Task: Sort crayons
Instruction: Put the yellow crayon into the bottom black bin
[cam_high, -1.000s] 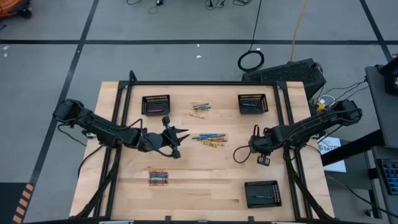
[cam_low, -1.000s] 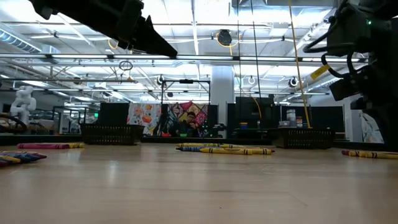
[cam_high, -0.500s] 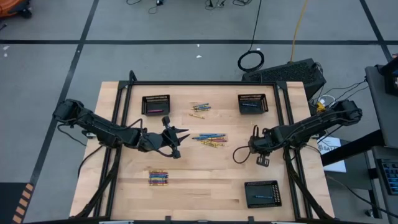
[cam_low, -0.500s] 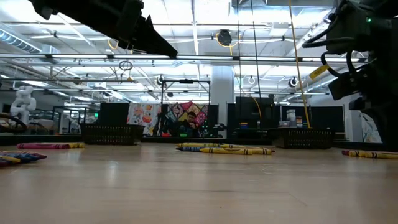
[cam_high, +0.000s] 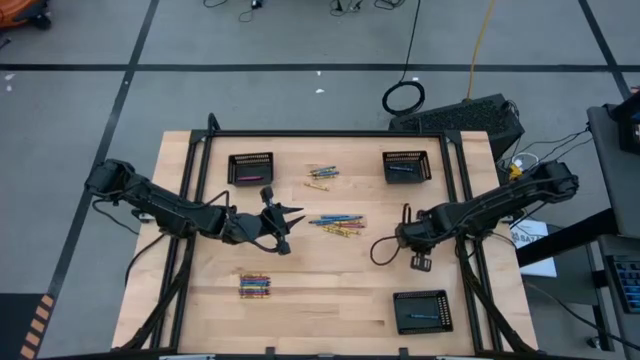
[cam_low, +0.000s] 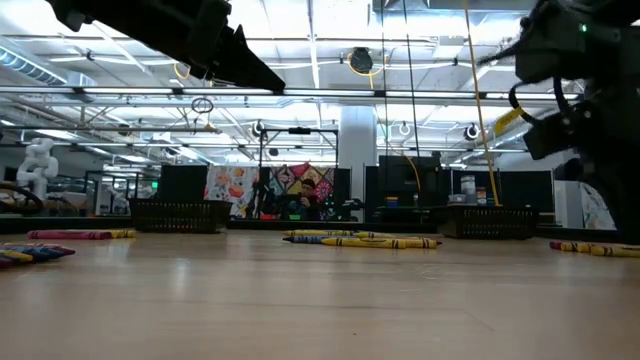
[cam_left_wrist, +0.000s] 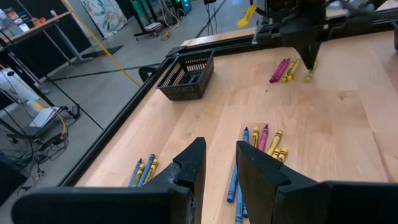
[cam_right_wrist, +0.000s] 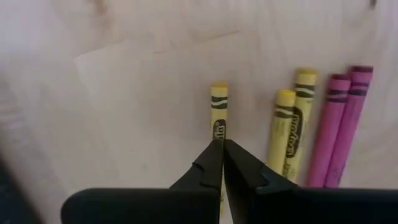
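Observation:
My right gripper (cam_right_wrist: 221, 148) is shut and points down over the middle of a yellow crayon (cam_right_wrist: 219, 106) lying on the table right of centre. Two more yellow crayons (cam_right_wrist: 291, 127) and two pink ones (cam_right_wrist: 339, 118) lie beside it. The left wrist view shows this gripper (cam_left_wrist: 306, 51) above them. My left gripper (cam_left_wrist: 219, 163) is open and empty, above the table left of the middle crayon pile (cam_high: 338, 224), which holds blue, pink and yellow crayons (cam_left_wrist: 261, 140). My right gripper's shut fingertips stand over the middle of the yellow crayon (cam_right_wrist: 218, 134). The fingers themselves hide that spot, so I cannot tell whether they touch it. The crayon lies flat on the table.
Black mesh baskets stand at the far left (cam_high: 250, 167), far right (cam_high: 406, 167) and near right (cam_high: 422, 311). Other crayon groups lie at the far middle (cam_high: 321, 177) and near left (cam_high: 254, 286). A black cable loop (cam_high: 383, 250) hangs beside the right wrist.
My right gripper has gone a little toward the table's left and near edges. My left arm has kept still.

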